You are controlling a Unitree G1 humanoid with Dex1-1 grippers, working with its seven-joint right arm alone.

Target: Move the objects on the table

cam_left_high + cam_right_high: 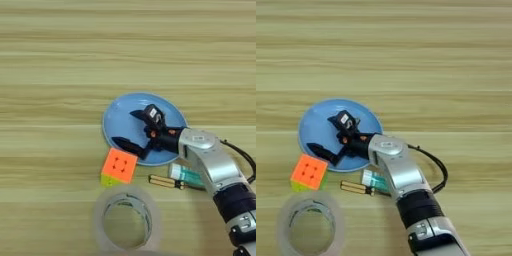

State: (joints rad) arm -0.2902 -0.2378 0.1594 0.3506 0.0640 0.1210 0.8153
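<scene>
- The table [60, 45] carried 5 objects, all grouped in its near half.
- The tape roll [128, 220] lay flat nearest the camera, just below the cube and clear of it.
- The cube [119, 166] sat at the plate's lower-left rim, orange face up, touching or almost touching that rim.
- The plate [120, 117] lay flat with nothing resting in it.
- The right gripper [131, 130] was over the plate with its 2 fingers spread wide and holding nothing: 1 tip pointed toward the plate's centre, the other lay near the rim beside the cube.
- The brown stick [165, 181] lay flat below the plate, its right end by the glue stick.
- The glue stick [184, 173] lay partly under the forearm.
- Risk: a descent from this position would probably press a fingertip on the rim and tip or slide the plate.
- Risk: the lower finger could knock the cube toward the tape roll.
- Risk: the forearm, if lowered, could sweep the glue stick and the brown stick.
</scene>
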